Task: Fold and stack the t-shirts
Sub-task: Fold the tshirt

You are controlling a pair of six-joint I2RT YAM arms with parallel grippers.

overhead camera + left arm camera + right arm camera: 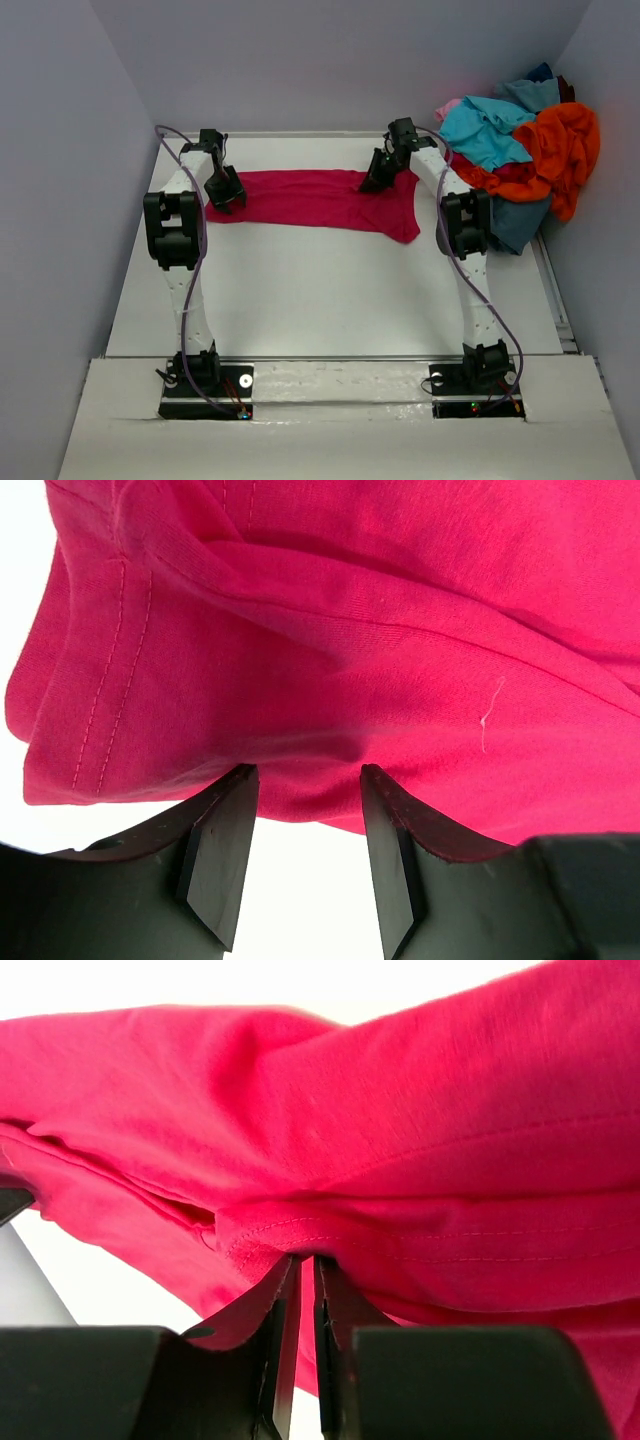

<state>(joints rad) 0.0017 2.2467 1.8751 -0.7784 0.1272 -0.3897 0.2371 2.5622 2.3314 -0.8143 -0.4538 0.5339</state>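
Note:
A crimson-magenta t-shirt [315, 198] lies stretched in a band across the far part of the table. My left gripper [226, 193] rests at its left end. In the left wrist view that gripper [307, 776] is open, its fingertips [232, 798] touching the shirt's [330, 650] lower edge, with bare white table showing in the gap. My right gripper [378, 181] sits on the shirt's right part. Seen from the right wrist, the gripper [305, 1262] is shut on a bunched, stitched hem of the shirt [400, 1140].
A heap of other t-shirts sits at the far right against the wall: turquoise [487, 130], orange [566, 150], a bit of pink [449, 107] and dark blue [519, 226]. White table [320, 300] stretches between the arms. Grey walls close in the left, back and right.

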